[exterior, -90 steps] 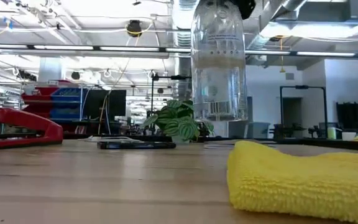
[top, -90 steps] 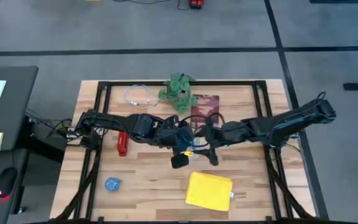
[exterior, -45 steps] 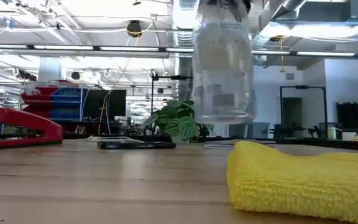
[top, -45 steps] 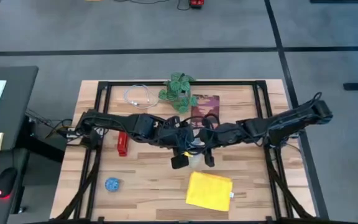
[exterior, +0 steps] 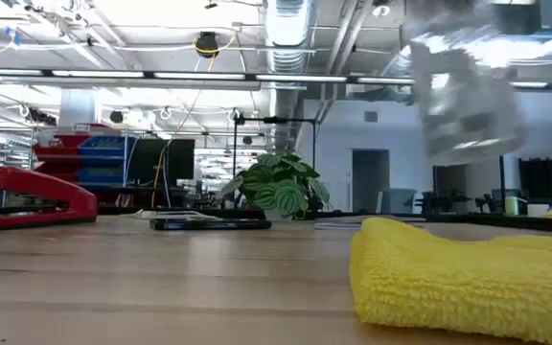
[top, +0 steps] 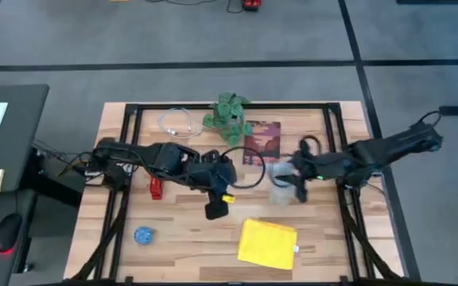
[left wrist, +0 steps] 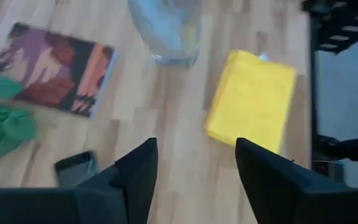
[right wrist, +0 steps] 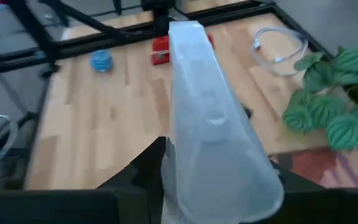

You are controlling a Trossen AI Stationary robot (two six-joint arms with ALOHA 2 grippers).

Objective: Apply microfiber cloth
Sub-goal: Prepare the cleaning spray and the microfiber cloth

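The yellow microfiber cloth (top: 267,244) lies folded flat on the table near the front edge; it also shows in the low view (exterior: 468,278) and the left wrist view (left wrist: 252,99). No gripper touches it. My left gripper (top: 215,210) stands open above the table's middle, left of the cloth (left wrist: 194,186). My right gripper (top: 297,186) is right of centre, shut on a clear plastic bottle (top: 280,181). The black smartphone (left wrist: 73,169) lies flat below my left gripper. My right gripper pinches the clear bottle between its two fingers (right wrist: 146,169), at the end nearest the wrist (right wrist: 210,180). The picture's lower edge cuts off the exact spot. The bottle reaches forward past the fingers, flat end (right wrist: 185,28) away. It is tilted (exterior: 463,96) and clear of the table.
A dark red book (top: 262,137) and a green plant (top: 229,115) sit at the back centre, with a white cable (top: 179,121) left of them. A red stapler (top: 156,188) and a blue ball (top: 143,235) lie on the left. Black frame rails (top: 336,127) run along the table's sides.
My right gripper has carried the bottle from the table's middle toward the right edge, and the bottle has tipped from upright to tilted. My left gripper has drawn back toward the left and near edges, away from the bottle.
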